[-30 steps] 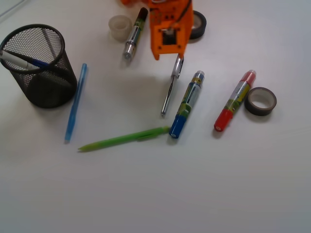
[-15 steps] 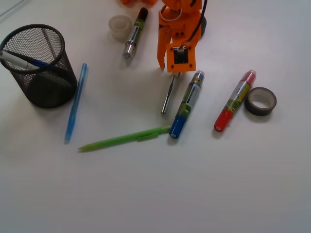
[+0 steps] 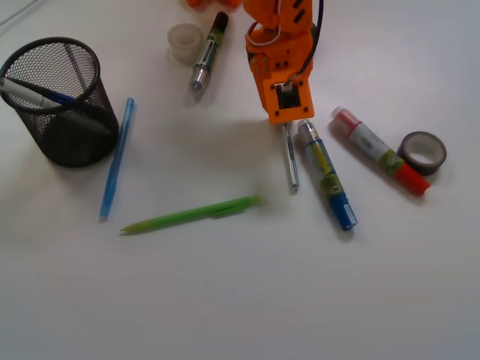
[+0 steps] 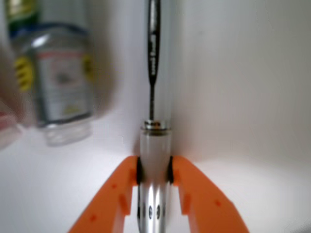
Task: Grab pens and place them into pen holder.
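Orange gripper [image 3: 286, 120] is down at the table [image 3: 315, 300], its two orange fingers [image 4: 119, 191] closed tight on the upper end of the silver pen [image 3: 290, 157]; wrist view shows the barrel pinched between both pads, lettered part running away from the camera. The silver pen lies nearly straight, pointing toward the bottom of the front view, just beside the blue-capped marker [image 3: 327, 174], which lies tilted with its blue cap at lower right. Whether pen and marker touch cannot be told. Red-capped marker [image 3: 380, 151] lies further right, slanted, its red cap just beside a roll of dark tape [image 3: 422, 153]. Green pen [image 3: 191, 214] lies on the table below the gripper, tip to the lower left, apart from the silver pen. Light blue pen [image 3: 116, 157] lies near the black mesh pen holder [image 3: 64, 105], which stands upright at left and has one blue-and-white pen [image 3: 34, 93] leaning inside it. At the top of the front view a marker with a silver end [image 3: 208, 51] lies next to a small roll of translucent tape. A second dark roll is mostly hidden behind the arm.
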Controlling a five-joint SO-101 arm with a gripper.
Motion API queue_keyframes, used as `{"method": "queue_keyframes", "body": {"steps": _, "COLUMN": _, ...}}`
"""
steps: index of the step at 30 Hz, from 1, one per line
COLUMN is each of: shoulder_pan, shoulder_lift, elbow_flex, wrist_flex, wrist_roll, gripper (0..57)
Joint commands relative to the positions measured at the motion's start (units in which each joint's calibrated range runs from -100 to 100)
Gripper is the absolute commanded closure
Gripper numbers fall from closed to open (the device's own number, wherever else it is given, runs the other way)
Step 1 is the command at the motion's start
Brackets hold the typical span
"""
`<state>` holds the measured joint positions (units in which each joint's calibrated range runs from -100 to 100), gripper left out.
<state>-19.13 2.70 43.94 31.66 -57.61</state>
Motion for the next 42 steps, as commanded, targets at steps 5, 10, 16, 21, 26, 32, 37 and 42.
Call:
{"method": "queue_keyframes", "body": {"steps": 5, "shoulder_pan": 9.5, "shoulder_lift": -15.0, "elbow_flex": -12.9, "wrist_flex": -4.2, "wrist_roll": 9.8, "gripper": 56.9}}
{"method": "queue_keyframes", "body": {"steps": 10, "shoulder_pan": 16.2, "shoulder_lift": -24.7, "elbow_flex": -11.5, "wrist_flex": -24.5, "wrist_roll": 11.7, "gripper": 57.1}}
{"method": "queue_keyframes", "body": {"steps": 16, "shoulder_pan": 26.0, "shoulder_lift": -33.6, "elbow_flex": 3.6, "wrist_flex": -55.6, "wrist_roll": 10.4, "gripper": 57.1}}
{"method": "queue_keyframes", "body": {"steps": 21, "shoulder_pan": 32.9, "shoulder_lift": -33.3, "elbow_flex": 18.5, "wrist_flex": -80.9, "wrist_roll": 8.9, "gripper": 57.1}}
{"method": "queue_keyframes", "body": {"steps": 26, "shoulder_pan": 36.5, "shoulder_lift": -24.2, "elbow_flex": 25.4, "wrist_flex": -100.8, "wrist_roll": 8.7, "gripper": 57.1}}
{"method": "queue_keyframes", "body": {"steps": 32, "shoulder_pan": 38.4, "shoulder_lift": -13.4, "elbow_flex": 25.9, "wrist_flex": -111.7, "wrist_roll": 8.7, "gripper": 57.1}}
{"method": "queue_keyframes", "body": {"steps": 37, "shoulder_pan": 38.5, "shoulder_lift": -8.1, "elbow_flex": 26.1, "wrist_flex": -114.0, "wrist_roll": 8.7, "gripper": 57.1}}
{"method": "queue_keyframes", "body": {"steps": 42, "shoulder_pan": 38.2, "shoulder_lift": -4.2, "elbow_flex": 26.3, "wrist_flex": -113.6, "wrist_roll": 8.7, "gripper": 56.8}}
